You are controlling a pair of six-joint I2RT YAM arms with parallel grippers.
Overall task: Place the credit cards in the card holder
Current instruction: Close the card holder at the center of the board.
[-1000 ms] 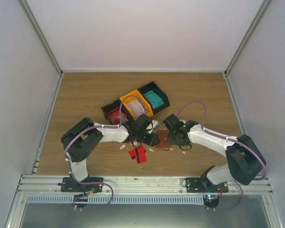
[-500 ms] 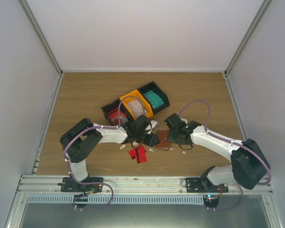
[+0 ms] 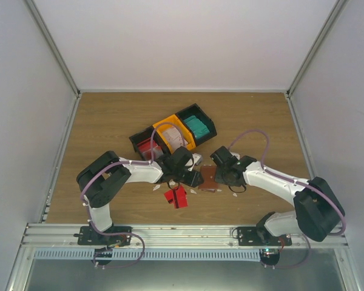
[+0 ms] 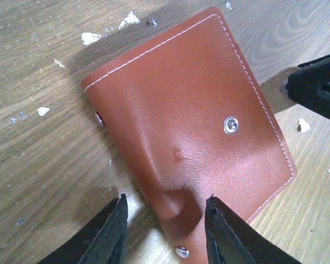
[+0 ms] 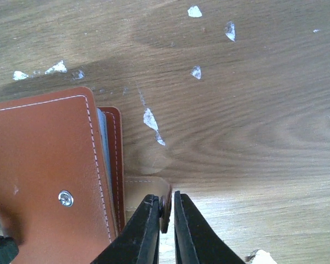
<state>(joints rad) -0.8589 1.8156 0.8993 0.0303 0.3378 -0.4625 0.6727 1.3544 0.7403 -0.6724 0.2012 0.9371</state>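
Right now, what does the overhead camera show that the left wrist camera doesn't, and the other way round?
Only overhead: the joined bins, one holding teal cards, two red cards lying on the table near the left arm, and both arms whole. Only the left wrist: the wallet close up, with its white stitching and metal snap, the left gripper open over its near corner, and the right gripper at the strap. Both: the folded brown wallet on the wooden table among white scraps.
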